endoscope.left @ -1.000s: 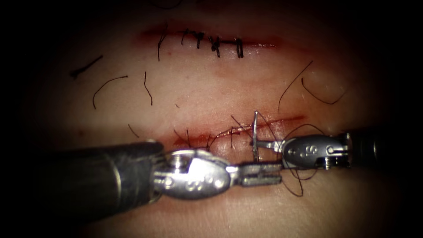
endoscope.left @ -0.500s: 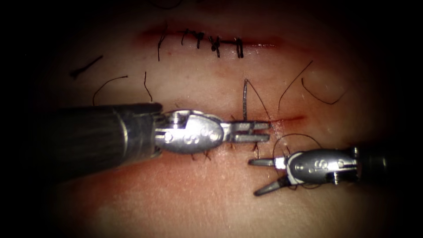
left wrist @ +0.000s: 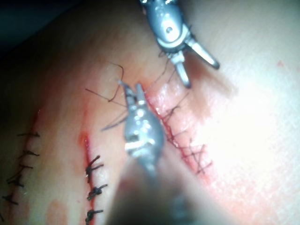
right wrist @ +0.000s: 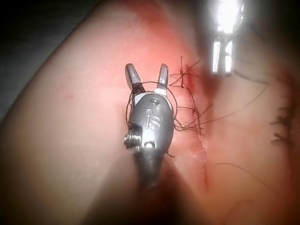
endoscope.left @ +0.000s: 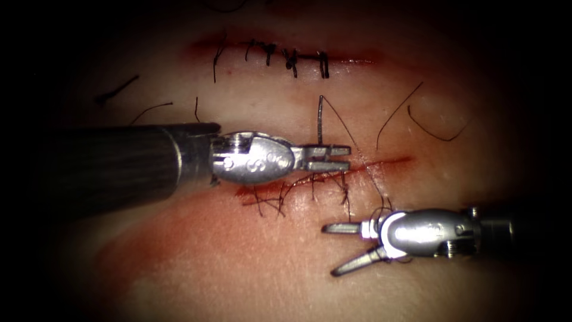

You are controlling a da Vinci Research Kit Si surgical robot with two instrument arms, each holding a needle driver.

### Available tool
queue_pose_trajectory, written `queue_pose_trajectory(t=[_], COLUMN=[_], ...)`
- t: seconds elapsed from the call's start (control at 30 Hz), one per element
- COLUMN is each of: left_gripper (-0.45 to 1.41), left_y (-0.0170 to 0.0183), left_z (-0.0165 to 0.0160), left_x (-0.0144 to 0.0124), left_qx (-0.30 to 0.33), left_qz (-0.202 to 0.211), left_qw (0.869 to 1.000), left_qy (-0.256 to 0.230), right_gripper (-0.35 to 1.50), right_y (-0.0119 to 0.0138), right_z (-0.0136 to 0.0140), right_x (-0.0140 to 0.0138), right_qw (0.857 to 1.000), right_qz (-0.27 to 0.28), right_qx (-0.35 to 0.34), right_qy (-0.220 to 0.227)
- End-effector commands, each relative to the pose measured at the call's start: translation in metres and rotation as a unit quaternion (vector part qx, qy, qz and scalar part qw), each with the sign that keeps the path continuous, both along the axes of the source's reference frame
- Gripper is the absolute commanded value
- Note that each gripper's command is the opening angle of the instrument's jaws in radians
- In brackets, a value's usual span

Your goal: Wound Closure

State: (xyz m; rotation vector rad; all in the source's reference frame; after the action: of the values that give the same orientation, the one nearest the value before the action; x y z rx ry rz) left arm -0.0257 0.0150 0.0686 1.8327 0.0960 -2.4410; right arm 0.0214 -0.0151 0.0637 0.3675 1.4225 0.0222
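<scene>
Endoscope first: left tool [endoscope.left: 331, 158] lies over the cut [endoscope.left: 381, 162] in the tissue [endoscope.left: 256, 262], its jaws clamped on the needle [endoscope.left: 320, 122]. It grips the needle at one end of the curve; the rest of the needle stands straight up from the jaws, clear of the tissue. Thread [endoscope.left: 348, 134] leaves the needle's top end and slants down past the jaw tips toward the right tool's wrist. Right tool [endoscope.left: 336, 249] sits below and to the right of the left tool, jaws spread wide, holding nothing; loops of thread curl around its wrist. Cut ends of thread [endoscope.left: 432, 128] lie scattered on the tissue above both tools, and an older stitched cut [endoscope.left: 286, 58] runs farther up.

Left wrist view: left tool [left wrist: 132, 92] holds the needle [left wrist: 125, 91] at its tips, beside the stitched cut [left wrist: 180, 133]; right tool [left wrist: 199, 70] is beyond it, jaws apart.

Right wrist view: right tool [right wrist: 146, 77] with jaws parted and empty, thread [right wrist: 187, 112] tangled just beside its wrist. Left tool [right wrist: 222, 56] is ahead.
</scene>
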Motion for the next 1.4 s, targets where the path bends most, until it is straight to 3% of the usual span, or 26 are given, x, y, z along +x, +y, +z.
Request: queue_pose_trajectory(t=[0.03, 0.23, 0.37, 0.67, 0.97, 1.07, 1.2, 1.4], left_gripper=[-0.45, -0.45, -0.45, -0.45, -0.45, -0.45, -0.45, -0.45], left_y=[-0.0002, -0.001, -0.0011, -0.0031, -0.0049, -0.0054, -0.0056, -0.005], left_z=[0.0008, 0.0018, 0.0022, 0.003, 0.0038, 0.0041, 0.0042, 0.0039], left_x=[-0.0005, 0.0002, 0.0003, -0.0012, -0.0019, -0.002, -0.0023, -0.0029], left_qx=[0.001, 0.005, 0.009, 0.014, 0.021, 0.022, 0.025, 0.037], left_qz=[0.001, 0.002, 0.001, 0.0, 0.001, 0.002, 0.002, 0.002], left_qw=[1.0, 1.0, 1.0, 1.0, 1.0, 1.0, 1.0, 0.999], left_qy=[0.001, 0.002, 0.003, 0.006, 0.005, 0.005, 0.005, 0.003], right_gripper=[0.36, 0.34, 0.36, 0.41, 0.41, 0.41, 0.61, 0.96], right_y=[-0.0001, 0.002, 0.0036, 0.006, 0.0079, 0.0082, 0.0085, 0.0091], right_z=[0.0003, -0.0005, -0.0004, 0.0019, 0.0038, 0.0044, 0.0055, 0.0073], right_x=[-0.0003, -0.0034, -0.0046, -0.006, -0.0075, -0.008, -0.0083, -0.0078], right_qw=[1.0, 0.994, 0.988, 0.971, 0.948, 0.931, 0.902, 0.873], right_qz=[0.012, 0.081, 0.13, 0.232, 0.302, 0.335, 0.386, 0.415], right_qx=[0.01, 0.033, 0.039, 0.025, 0.056, 0.096, 0.127, 0.166], right_qy=[0.019, 0.069, 0.076, -0.04, -0.089, -0.11, -0.144, -0.195])
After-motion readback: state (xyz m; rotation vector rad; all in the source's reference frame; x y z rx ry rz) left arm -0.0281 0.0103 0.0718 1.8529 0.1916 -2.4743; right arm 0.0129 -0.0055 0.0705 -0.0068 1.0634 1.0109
